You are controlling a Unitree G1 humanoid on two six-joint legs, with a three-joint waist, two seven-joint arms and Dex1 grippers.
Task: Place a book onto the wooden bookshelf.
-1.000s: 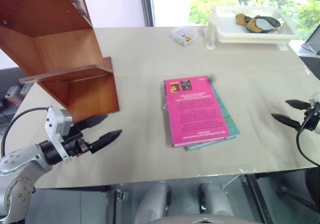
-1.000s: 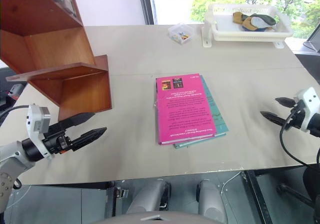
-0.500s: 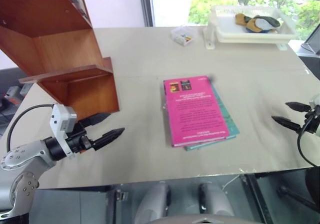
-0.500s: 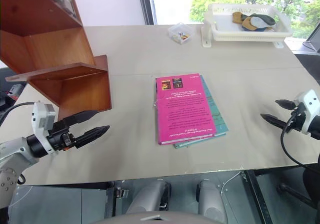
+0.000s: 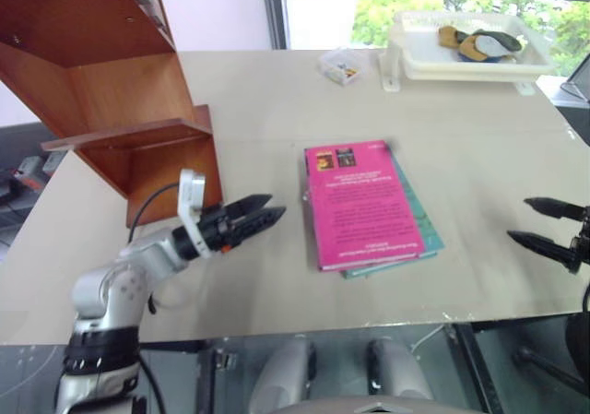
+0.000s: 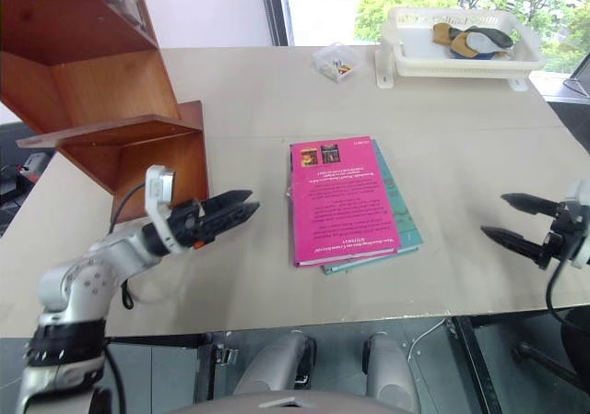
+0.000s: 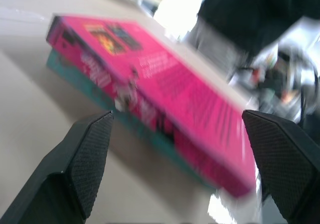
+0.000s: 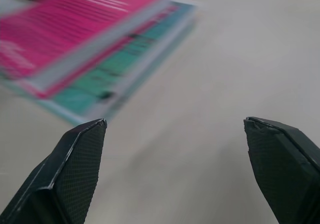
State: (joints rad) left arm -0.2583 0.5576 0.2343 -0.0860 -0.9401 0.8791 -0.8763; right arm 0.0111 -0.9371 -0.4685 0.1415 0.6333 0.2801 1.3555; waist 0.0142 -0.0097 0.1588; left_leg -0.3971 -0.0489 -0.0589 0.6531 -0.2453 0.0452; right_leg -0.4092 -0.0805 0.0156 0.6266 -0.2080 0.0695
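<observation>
Book (image 5: 363, 203) lies flat mid-table (image 5: 277, 110), stacked on 1 second book (image 5: 426, 232). Wooden bookshelf (image 5: 111, 91) stands at table's left rear. Behind the stack: small box (image 5: 340, 65), then tray (image 5: 466, 50) at right rear. Left gripper (image 5: 260, 215) sits between bookshelf and stack; right gripper (image 5: 544, 222) well right of stack.

A bright pink book (image 5: 363, 202) with white text is seen on a teal one (image 5: 422, 225). The bookshelf (image 5: 101, 91) is reddish-brown, the table (image 5: 277, 110) beige, the tray (image 5: 466, 64) apparently white.
</observation>
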